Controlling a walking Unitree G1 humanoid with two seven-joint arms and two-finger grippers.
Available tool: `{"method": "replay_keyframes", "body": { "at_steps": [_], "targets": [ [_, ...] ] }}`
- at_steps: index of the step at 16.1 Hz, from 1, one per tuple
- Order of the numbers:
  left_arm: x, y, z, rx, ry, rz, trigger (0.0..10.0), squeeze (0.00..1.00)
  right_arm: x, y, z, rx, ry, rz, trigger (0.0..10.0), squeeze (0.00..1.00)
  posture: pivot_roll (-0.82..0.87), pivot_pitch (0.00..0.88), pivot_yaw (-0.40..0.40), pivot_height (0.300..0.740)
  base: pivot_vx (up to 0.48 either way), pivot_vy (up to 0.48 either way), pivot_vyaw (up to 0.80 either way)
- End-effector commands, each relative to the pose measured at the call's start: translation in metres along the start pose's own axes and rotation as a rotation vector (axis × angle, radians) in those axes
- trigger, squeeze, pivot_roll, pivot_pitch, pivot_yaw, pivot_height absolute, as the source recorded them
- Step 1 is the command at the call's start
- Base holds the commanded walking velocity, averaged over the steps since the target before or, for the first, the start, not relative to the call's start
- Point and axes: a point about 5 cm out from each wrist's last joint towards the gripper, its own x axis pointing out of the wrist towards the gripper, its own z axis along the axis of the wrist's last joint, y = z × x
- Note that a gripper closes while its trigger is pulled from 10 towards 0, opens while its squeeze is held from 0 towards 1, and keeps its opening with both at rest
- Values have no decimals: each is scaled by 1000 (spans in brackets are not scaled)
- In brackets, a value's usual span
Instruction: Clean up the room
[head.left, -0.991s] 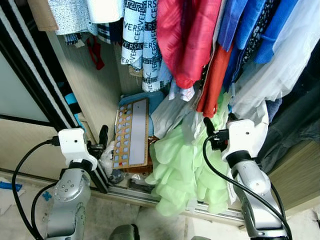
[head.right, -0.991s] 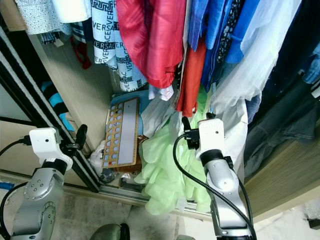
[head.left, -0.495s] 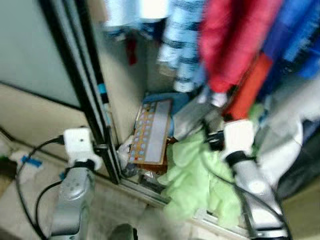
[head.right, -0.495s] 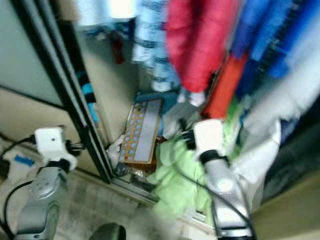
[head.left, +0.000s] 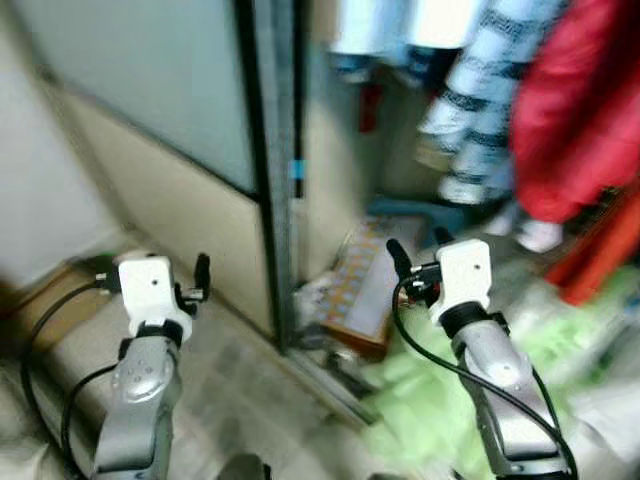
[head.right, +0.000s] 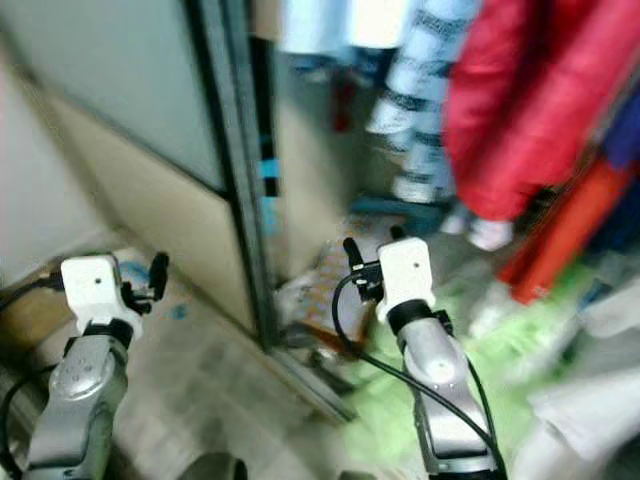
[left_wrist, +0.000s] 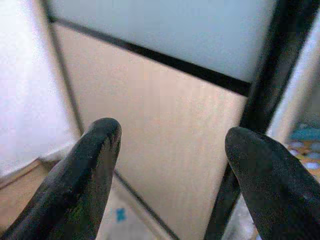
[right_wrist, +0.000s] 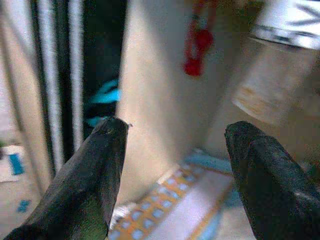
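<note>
- The head views are blurred; they look down at an open wardrobe (head.left: 330, 190) with its sliding door (head.left: 170, 120) taking up the upper left of the frame.
- The left gripper (left_wrist: 167, 165) is held up at the lower left of the head view, in front of the door's pale lower panel; its two black fingers (left_wrist: 85, 175) stand wide apart with nothing between them.
- The right gripper (right_wrist: 172, 170) sits right of centre, facing into the wardrobe; its fingers (right_wrist: 95, 175) are also spread wide and hold nothing.
- A flat board with rows of small coloured squares (head.left: 362, 295) leans on the wardrobe floor, just right of the door's dark frame and just left of the right gripper in the frame.
- A heap of light green cloth (head.left: 430, 400) spills over the lower right, beside the right arm.
- Hanging clothes fill the upper right: a red garment (head.left: 575, 120) and a white-and-black patterned one (head.left: 478, 100).
- A small red item (right_wrist: 197, 42) hangs against the wardrobe's inner side wall.
</note>
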Motion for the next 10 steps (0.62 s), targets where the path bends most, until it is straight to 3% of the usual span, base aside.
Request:
{"method": "replay_keyframes", "body": {
  "at_steps": [1,10],
  "targets": [
    [0,-4,0,-3,8,-14,10000,0,0,-3,-2,5,9,-9,10000,0,-65,0,-13,740,0,0,800],
    [1,-6,-1,-21,26,-31,10000,0,1,-1,-5,31,16,-4,10000,0,-61,0,-11,740,0,0,800]
  ]
}}
